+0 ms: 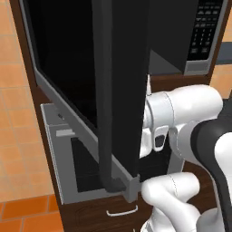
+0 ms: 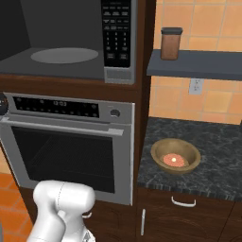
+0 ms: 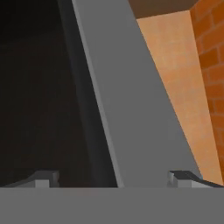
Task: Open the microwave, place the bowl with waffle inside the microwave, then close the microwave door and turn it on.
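Looking along the gripper (image 3: 113, 179): fingertips (image 3: 43, 178) spread wide, released, nothing between them, with the microwave door's (image 1: 122, 81) grey rim just ahead at 12 o'clock. Swung well open already, stiff hinged panel, slim black handle (image 1: 105, 90) probably the best grab. Farther off, microwave (image 2: 66, 42) cavity exposed, flat round plate inside, plenty of room to slide something in. Bowl (image 2: 175, 156) sitting on the dark counter (image 2: 217, 165) at 4 o'clock of the oven (image 2: 71, 151), waffle (image 2: 173, 160) in it. Probably light, rigid, a bit slick; pinching the rim seems safest. Cabinet edge between counter and cavity worth minding.
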